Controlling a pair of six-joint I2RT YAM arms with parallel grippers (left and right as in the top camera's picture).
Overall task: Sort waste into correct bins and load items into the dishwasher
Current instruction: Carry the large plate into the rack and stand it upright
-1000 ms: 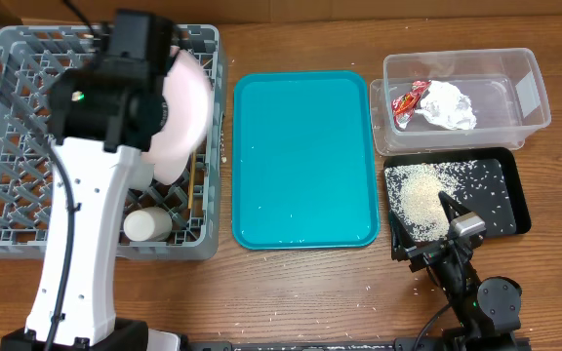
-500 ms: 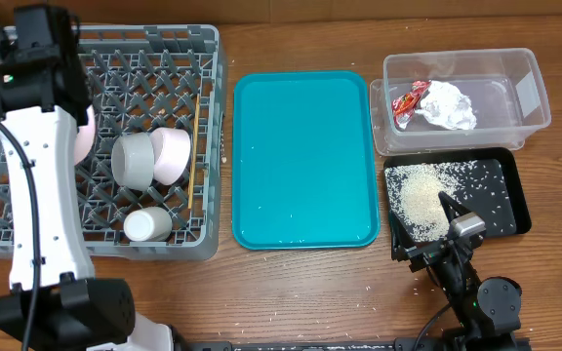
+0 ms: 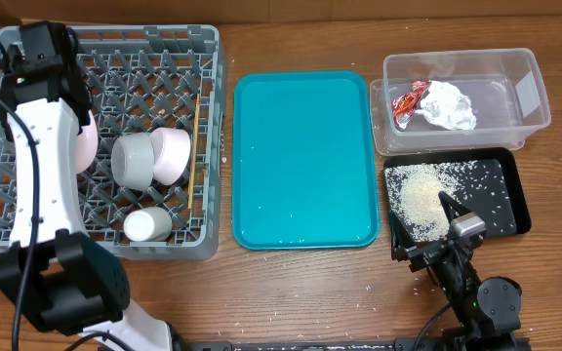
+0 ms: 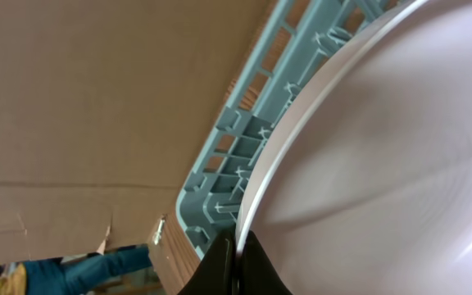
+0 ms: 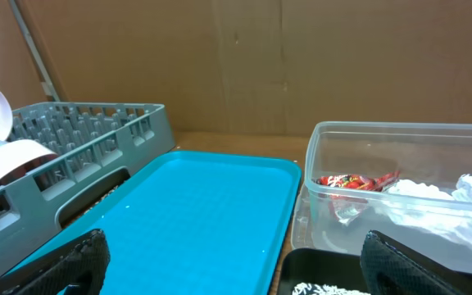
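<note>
My left gripper is shut on the rim of the pinkish-white plate, which stands on edge at the left of the grey dish rack. In the overhead view the plate shows beside the left arm. The rack also holds the pale grey-green bowl, white bowl, cup and chopsticks. The clear tub holds the red wrapper and paper wad. The black tray holds rice. My right gripper is open and empty at the black tray's front left corner.
The teal tray lies between the rack and the bins, with a few grains on it. Loose rice grains are scattered on the wooden table near the front. A cardboard wall stands behind the table.
The left arm has swung from the rack's middle to its far left with the plate. The plate now stands on edge there. The right arm has not moved.
</note>
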